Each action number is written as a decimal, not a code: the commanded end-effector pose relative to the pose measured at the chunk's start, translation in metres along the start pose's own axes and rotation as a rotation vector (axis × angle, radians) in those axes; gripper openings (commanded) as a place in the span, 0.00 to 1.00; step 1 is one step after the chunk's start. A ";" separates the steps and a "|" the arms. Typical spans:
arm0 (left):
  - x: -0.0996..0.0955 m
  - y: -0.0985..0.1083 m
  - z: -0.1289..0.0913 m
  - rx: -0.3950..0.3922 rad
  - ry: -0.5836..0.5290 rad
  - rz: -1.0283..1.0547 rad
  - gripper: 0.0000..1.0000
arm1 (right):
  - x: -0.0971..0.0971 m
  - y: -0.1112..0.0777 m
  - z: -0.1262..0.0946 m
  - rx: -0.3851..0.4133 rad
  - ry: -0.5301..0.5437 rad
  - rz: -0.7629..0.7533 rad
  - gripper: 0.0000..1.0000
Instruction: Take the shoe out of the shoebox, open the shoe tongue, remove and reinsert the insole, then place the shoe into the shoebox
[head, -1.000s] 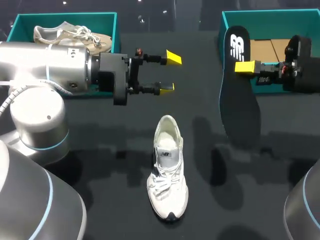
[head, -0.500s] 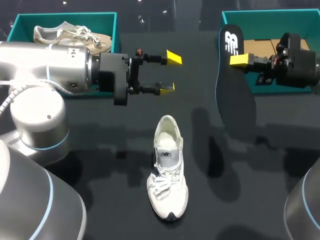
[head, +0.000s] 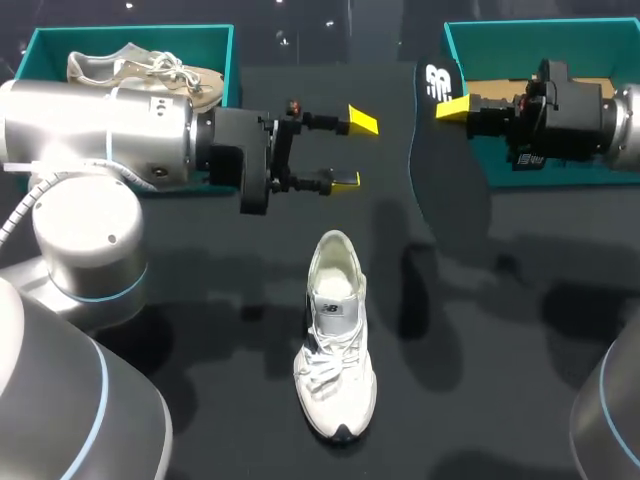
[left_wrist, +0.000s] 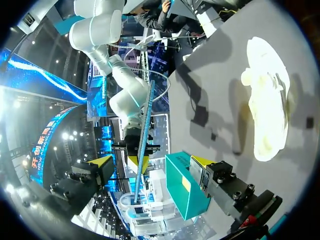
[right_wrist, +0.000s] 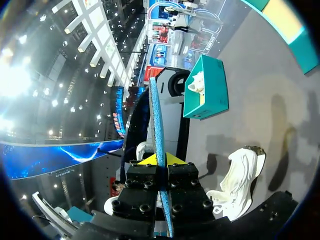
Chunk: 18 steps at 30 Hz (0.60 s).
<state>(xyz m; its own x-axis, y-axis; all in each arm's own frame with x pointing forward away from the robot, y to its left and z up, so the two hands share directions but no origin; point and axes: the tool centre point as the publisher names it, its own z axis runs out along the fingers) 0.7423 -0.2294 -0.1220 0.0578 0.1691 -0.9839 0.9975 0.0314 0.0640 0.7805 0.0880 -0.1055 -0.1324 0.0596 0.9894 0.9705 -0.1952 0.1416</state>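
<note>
A white shoe (head: 335, 340) lies on the black table, toe toward the front edge, its opening bare; it also shows in both wrist views (left_wrist: 267, 100) (right_wrist: 240, 180). My right gripper (head: 452, 107) is shut on a dark insole (head: 445, 170), which is held flat above the table, left of the right teal shoebox (head: 545, 35). In the right wrist view the insole (right_wrist: 157, 125) shows edge-on between the yellow tips of that gripper (right_wrist: 160, 159). My left gripper (head: 352, 150) hangs open and holds nothing, behind the shoe's heel and left of the insole (left_wrist: 145, 135).
A second teal box (head: 130, 35) at the back left holds another pale shoe (head: 140, 70). The right shoebox has brown cardboard (head: 500, 95) on its floor. My left arm's thick body (head: 100, 135) spans the table's left side.
My right gripper has carried the insole toward the back of the table and slightly left. My left gripper has shifted slightly to the right. The shoe has not moved.
</note>
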 end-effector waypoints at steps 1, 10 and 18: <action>0.000 0.001 0.005 -0.002 0.002 0.001 1.00 | -0.003 0.004 0.004 0.007 0.001 0.001 0.00; 0.001 0.004 0.013 -0.007 0.006 -0.038 1.00 | -0.010 0.011 0.016 -0.007 -0.018 0.126 0.00; 0.003 0.014 0.027 0.005 -0.004 -0.074 1.00 | -0.017 0.015 0.031 0.001 -0.027 0.225 0.00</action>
<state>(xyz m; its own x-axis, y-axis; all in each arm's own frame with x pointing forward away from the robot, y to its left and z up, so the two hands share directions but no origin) 0.7487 -0.2414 -0.1256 -0.0153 0.1614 -0.9868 0.9990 0.0441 -0.0083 0.7980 0.1070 -0.1175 0.0898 0.0356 0.9953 0.9739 -0.2124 -0.0802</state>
